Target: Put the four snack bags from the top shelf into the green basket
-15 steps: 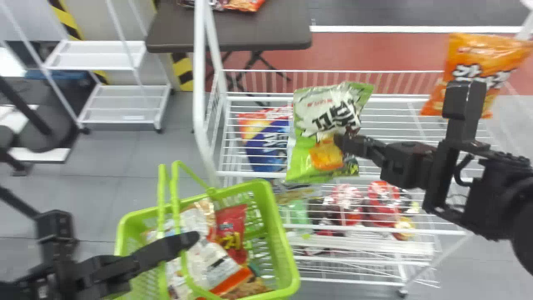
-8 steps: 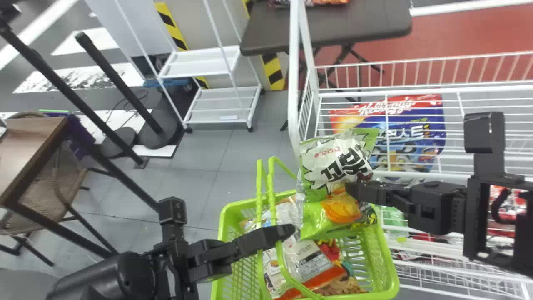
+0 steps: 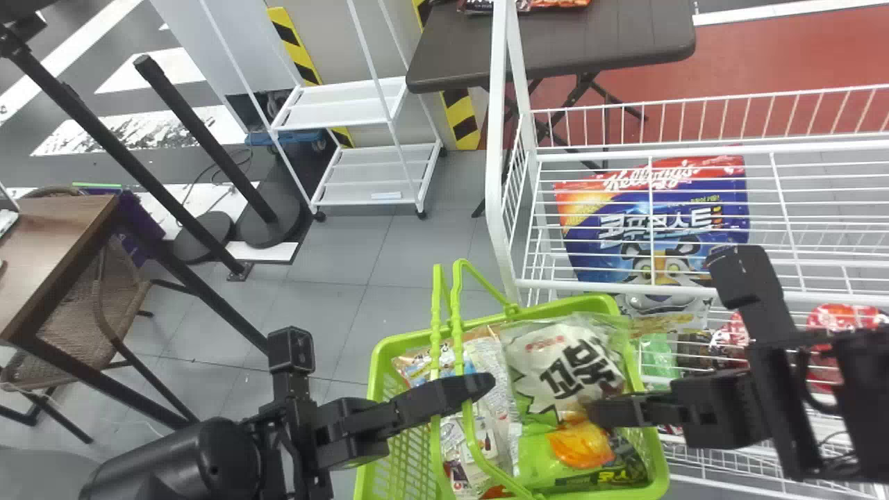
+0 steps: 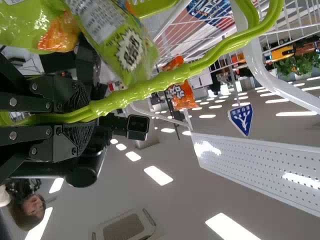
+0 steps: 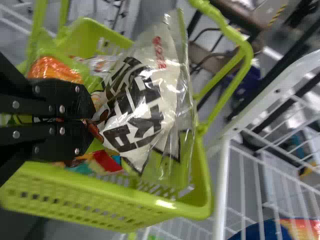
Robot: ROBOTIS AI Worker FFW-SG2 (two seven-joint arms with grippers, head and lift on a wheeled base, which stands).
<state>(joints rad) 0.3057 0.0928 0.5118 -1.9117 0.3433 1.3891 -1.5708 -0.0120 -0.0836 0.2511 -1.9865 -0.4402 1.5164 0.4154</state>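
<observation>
In the head view my right gripper (image 3: 599, 412) is at the green basket's right part, shut on a green and white snack bag (image 3: 562, 375) that lies over other bags inside the basket (image 3: 383, 361). The right wrist view shows the same bag (image 5: 145, 105) pinched by the right gripper (image 5: 90, 121), within the basket walls. My left gripper (image 3: 479, 387) is at the basket's handles; in the left wrist view the left gripper (image 4: 82, 119) is closed around the green handle (image 4: 150, 86). An orange snack bag (image 4: 181, 89) shows farther off there.
The white wire shelf (image 3: 694, 285) stands right of the basket, a blue and red cereal bag (image 3: 653, 208) seen through its wires. Red packs (image 3: 833, 333) lie on a lower level. A dark table (image 3: 555, 48) and a white rack (image 3: 347, 111) stand behind.
The head view has swung left. My right gripper has carried the green and white bag from over the shelf leftward, then down into the basket. My left gripper stays at the handles.
</observation>
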